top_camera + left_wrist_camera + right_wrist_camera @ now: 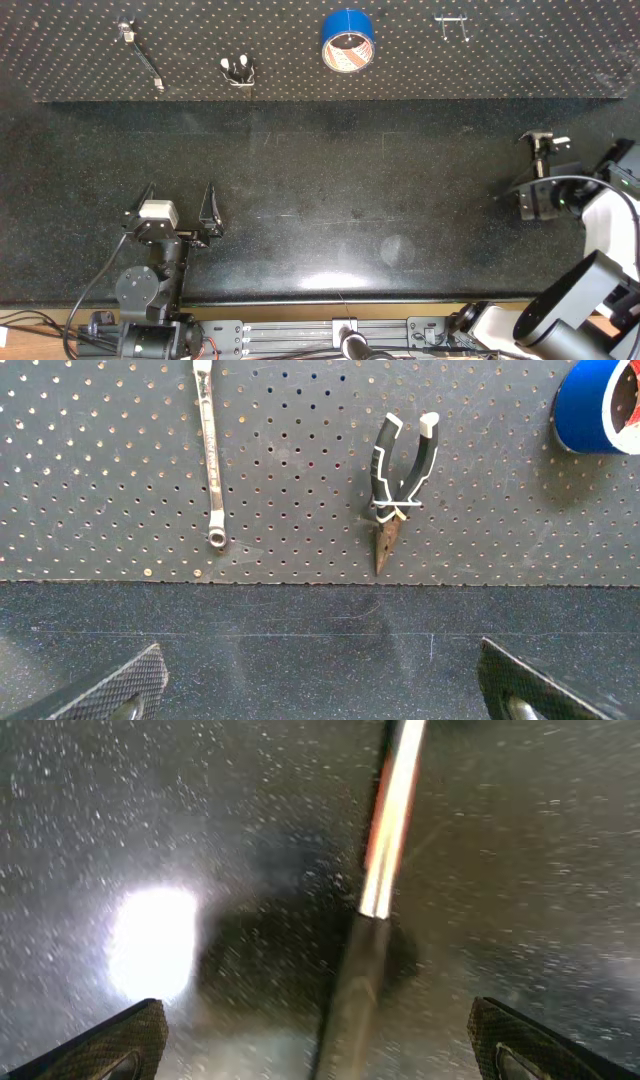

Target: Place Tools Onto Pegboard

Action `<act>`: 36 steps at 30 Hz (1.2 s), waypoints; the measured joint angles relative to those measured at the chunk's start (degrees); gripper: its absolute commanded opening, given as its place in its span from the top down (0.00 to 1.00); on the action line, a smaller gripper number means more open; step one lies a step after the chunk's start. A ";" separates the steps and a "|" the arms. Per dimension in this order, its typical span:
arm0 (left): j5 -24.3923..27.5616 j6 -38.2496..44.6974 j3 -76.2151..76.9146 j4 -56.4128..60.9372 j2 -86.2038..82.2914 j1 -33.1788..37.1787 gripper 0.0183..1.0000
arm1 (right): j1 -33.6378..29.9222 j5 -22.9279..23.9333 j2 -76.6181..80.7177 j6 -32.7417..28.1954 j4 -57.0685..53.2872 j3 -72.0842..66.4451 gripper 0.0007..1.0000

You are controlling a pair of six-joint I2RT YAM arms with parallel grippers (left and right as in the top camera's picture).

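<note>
- The black table (350, 200) runs wide from side to side. The pegboard (560, 60) stands along its far edge.
- The left gripper (178, 195) is raised well above the table on the left, about midway between the front edge and the pegboard. Its two fingers are spread wide and hold nothing.
- A long stretch of table lies between the left gripper and the pegboard, and between the two grippers.
- The right gripper (318, 1020) is far over on the right side, close to the table's right edge.
- Its fingers are spread wide too, one on each side of a long tool (385, 840). They do not pinch it.
- The long tool lies flat on the table under the right gripper. One part is a thin shiny metal bar with an orange glow on it. The other part is thicker and dull grey. It looks like a hammer.
- On the pegboard hang a wrench (210, 450), pliers (400, 470) with black and white handles, and a blue tape roll (348, 42).
- A small metal hook (452, 25) sticks out to the right of the blue tape roll, with plain holes all around it.
</note>
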 measured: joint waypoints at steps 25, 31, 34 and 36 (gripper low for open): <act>0.00 0.00 0.00 0.00 0.00 0.00 0.00 | 1.09 3.06 3.45 6.84 0.87 0.00 0.02; 0.00 0.00 0.00 0.00 0.00 0.00 0.00 | 1.09 2.95 3.72 6.25 0.92 0.00 0.03; 0.00 0.00 0.00 0.00 0.00 0.00 0.00 | 1.09 2.95 3.72 6.25 1.05 0.00 0.03; 0.00 0.00 0.00 0.00 0.00 0.00 0.00 | 1.09 2.95 3.72 6.25 1.07 0.00 0.03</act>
